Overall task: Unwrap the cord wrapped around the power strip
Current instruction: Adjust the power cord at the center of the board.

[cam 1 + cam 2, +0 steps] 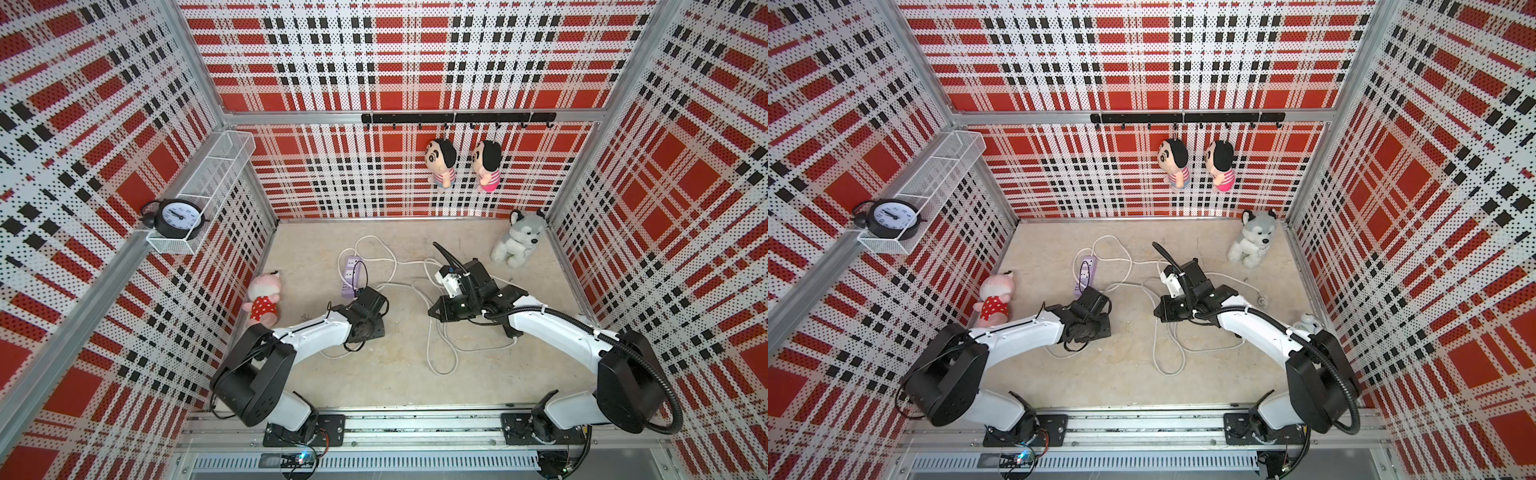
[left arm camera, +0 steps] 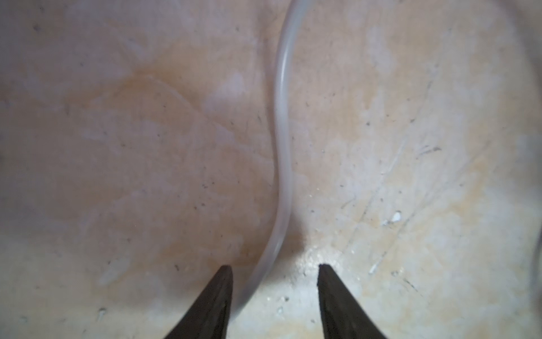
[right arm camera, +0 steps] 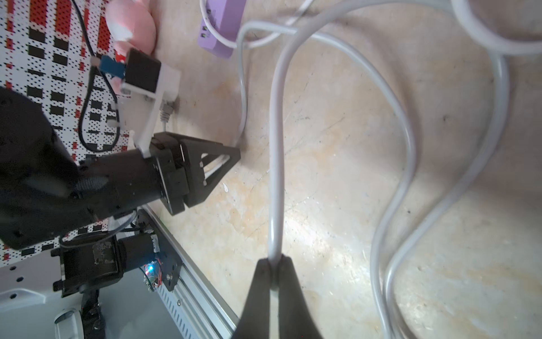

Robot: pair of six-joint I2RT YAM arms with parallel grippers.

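Right hand (image 3: 274, 265): is clenching on the white cord (image 3: 275, 146), pinching one strand well above the desk (image 1: 374, 386), roughly midway between its left and right edges.

Left hand (image 2: 274, 268): is standing released, fingers apart and pointing down at the desk. A strand of the cord is running between them, nearer one finger, and is not being gripped.

Power strip (image 1: 351, 276): lilac, is lying flat toward the far left of the desk, just beyond the left hand, sockets facing up.

Cord, lie of: is sprawling in loose loops across the middle of the desk, from beside the strip round to a long loop reaching toward the near edge.

Progress, as judged: most of the cord is lying off the strip, so the unwrapping is looking largely done. In the right wrist view one thin white strand is crossing the strip's top. Whether it is going around the body or merely resting over it cannot be told. Clearing that strand is what appears to be remaining.

Also present: pink plush (image 1: 264, 299) by the left edge; husky plush (image 1: 517, 243) in the far right corner.
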